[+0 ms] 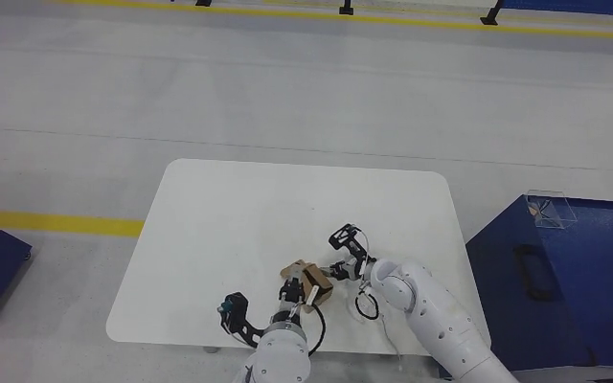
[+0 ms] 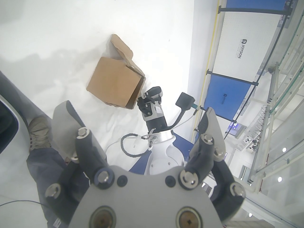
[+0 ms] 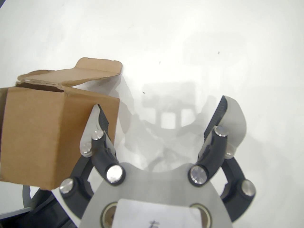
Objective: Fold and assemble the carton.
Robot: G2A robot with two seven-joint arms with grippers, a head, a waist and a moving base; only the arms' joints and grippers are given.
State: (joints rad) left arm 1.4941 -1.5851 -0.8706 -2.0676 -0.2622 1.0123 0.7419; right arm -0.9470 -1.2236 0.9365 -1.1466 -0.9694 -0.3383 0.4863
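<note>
The carton (image 1: 306,281) is a small brown corrugated box, already squared up into shape, resting on the white surface (image 1: 239,220) close to the robot's side. At one end a flap (image 3: 95,71) stands open, its tuck tab creased.

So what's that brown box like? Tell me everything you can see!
The carton is a small brown cardboard box, already folded into a boxy shape. It lies on the white table, near the robot's edge. One end is open, with loose flaps sticking out. The right tool, open, looks to rest one finger against a side wall by a corner.
</note>
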